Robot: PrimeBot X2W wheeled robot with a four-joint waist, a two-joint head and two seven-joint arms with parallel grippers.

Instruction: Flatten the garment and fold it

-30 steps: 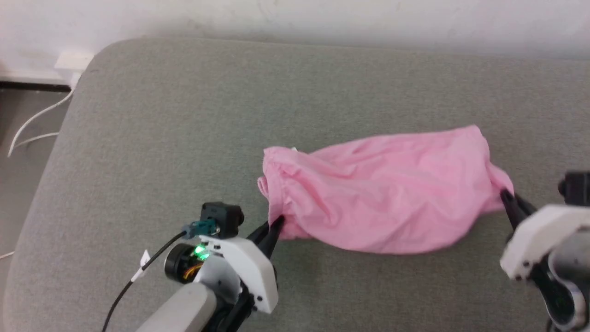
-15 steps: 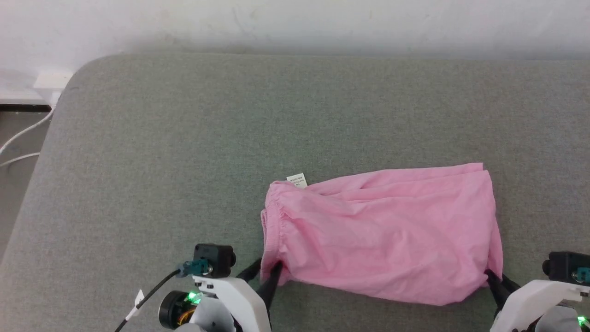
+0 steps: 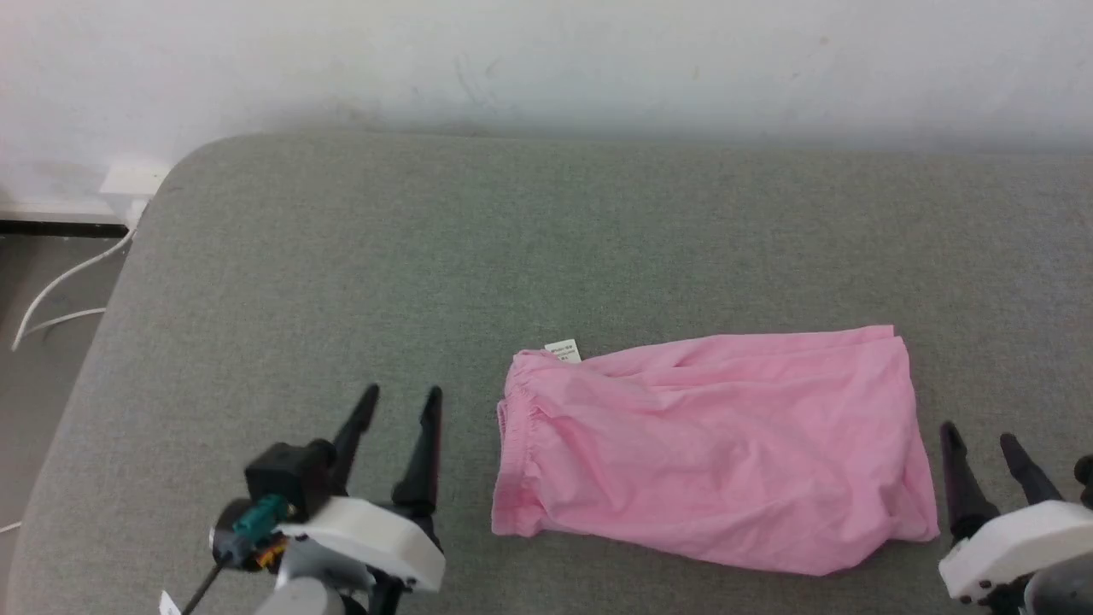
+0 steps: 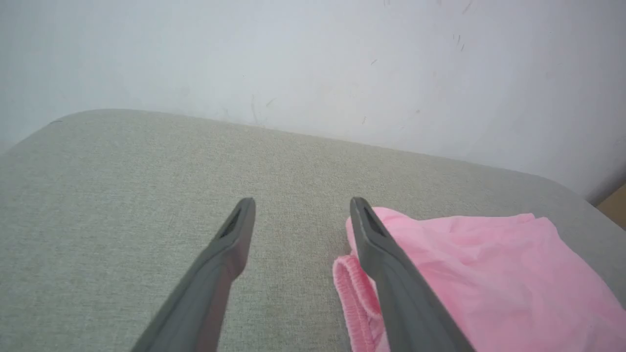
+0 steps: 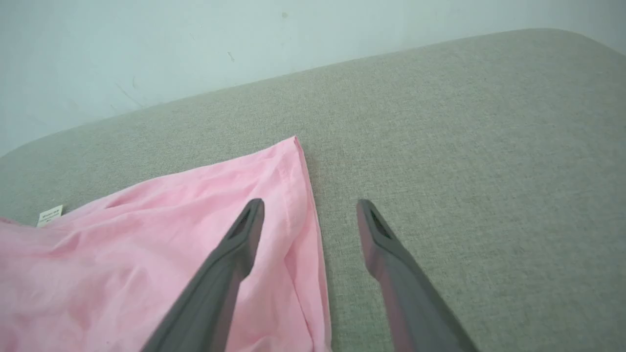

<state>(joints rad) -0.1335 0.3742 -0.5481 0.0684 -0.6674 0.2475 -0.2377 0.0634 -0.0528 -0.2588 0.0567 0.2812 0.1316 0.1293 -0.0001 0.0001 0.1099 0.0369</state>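
Left hand (image 3: pixel 403 391) and right hand (image 3: pixel 977 432) flank one garment (image 3: pixel 709 453).

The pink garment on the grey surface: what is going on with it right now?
The garment lies spread on the grey padded surface, fairly flat though wrinkled, already folded once, its white label at the far-left corner. The left gripper sits beside its waistband end and the right gripper beside the opposite end, both with jaws open and holding nothing.

label (image 3: pixel 563 350) print illegible, garment (image 3: pixel 717 453) underside hidden
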